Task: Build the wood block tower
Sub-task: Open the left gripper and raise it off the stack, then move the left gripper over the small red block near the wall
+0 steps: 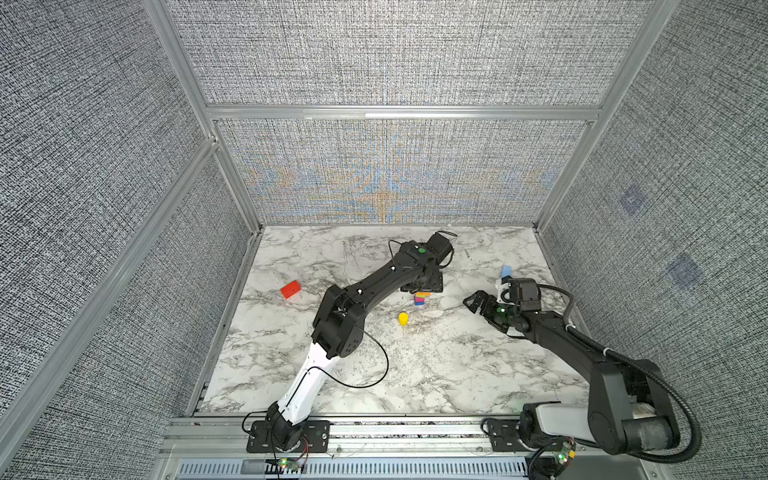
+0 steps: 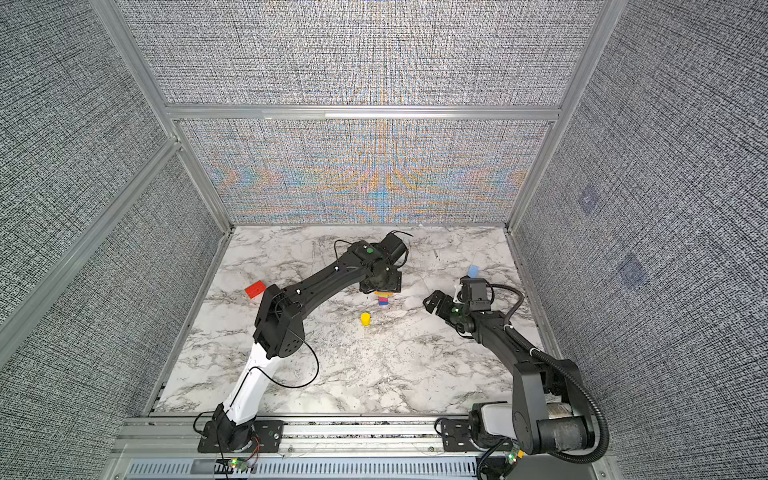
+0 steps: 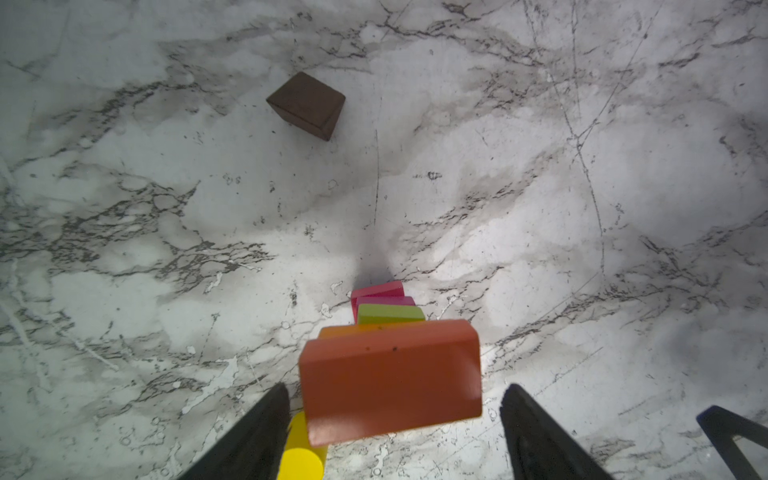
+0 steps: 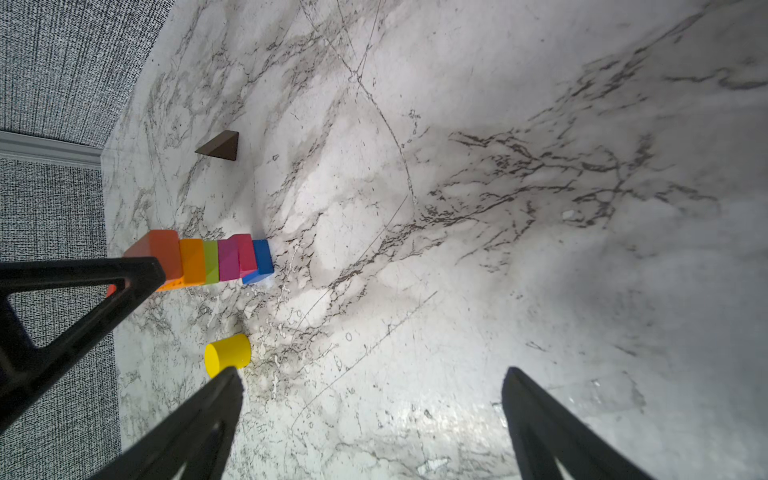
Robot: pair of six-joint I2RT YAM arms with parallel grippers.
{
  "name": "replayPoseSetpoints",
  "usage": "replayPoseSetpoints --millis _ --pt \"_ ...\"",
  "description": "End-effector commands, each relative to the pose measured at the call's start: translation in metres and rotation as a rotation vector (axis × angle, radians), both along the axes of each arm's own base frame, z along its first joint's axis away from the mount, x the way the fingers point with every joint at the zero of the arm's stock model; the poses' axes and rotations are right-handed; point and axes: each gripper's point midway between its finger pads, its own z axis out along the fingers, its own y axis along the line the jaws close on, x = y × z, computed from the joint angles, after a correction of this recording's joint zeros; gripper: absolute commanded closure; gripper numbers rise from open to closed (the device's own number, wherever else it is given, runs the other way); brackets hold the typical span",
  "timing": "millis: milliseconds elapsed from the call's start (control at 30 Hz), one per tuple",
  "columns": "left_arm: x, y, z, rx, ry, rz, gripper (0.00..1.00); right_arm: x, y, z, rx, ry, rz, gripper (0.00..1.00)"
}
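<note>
The tower (image 1: 422, 298) (image 2: 384, 298) stands mid-table. In the right wrist view the tower (image 4: 216, 259) shows blue at the base, then pink, magenta, green and orange, with an orange-red slab (image 3: 390, 378) on top. My left gripper (image 3: 395, 388) (image 1: 420, 289) hovers right over it, open; its jaws straddle the slab with a gap on each side. My right gripper (image 4: 372, 374) (image 1: 482, 307) is open and holds nothing, off to the tower's right. Loose wood blocks: a yellow cylinder (image 1: 403, 318) (image 4: 227, 351), a red block (image 1: 290, 289), a light blue block (image 1: 506, 272) and a dark brown block (image 3: 306, 104).
The marble table (image 1: 415, 374) is walled by grey fabric panels (image 1: 395, 174) at the back and both sides. The left arm (image 1: 374, 286) stretches diagonally across the middle and hides the dark brown block in both top views. A metal rail (image 1: 374, 428) runs along the front edge.
</note>
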Motion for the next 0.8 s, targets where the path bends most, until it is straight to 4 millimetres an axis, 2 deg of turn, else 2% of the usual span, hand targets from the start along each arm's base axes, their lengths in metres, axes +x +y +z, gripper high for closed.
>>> replayPoseSetpoints --millis 0,167,267,467,633,767 --pt "-0.002 0.005 0.010 0.011 -0.009 -0.016 0.11 0.000 0.001 0.001 0.001 -0.007 0.014 0.01" --pt "-0.001 0.015 0.034 0.031 -0.062 -0.029 0.04 0.000 0.002 0.003 0.001 -0.015 0.018 0.01" --pt "-0.001 0.029 0.049 0.082 -0.102 -0.047 0.01 0.001 0.004 0.008 0.001 -0.036 0.036 0.01" --pt "0.005 0.080 0.077 0.244 -0.180 0.030 0.01 0.007 0.010 0.026 0.013 -0.107 0.079 0.01" --pt "0.015 0.122 0.086 0.199 -0.169 0.113 0.01 0.020 0.017 0.045 0.018 -0.139 0.101 0.01" --pt "0.026 0.165 0.090 0.140 -0.159 0.173 0.01 0.034 0.025 0.060 0.021 -0.176 0.116 0.01"
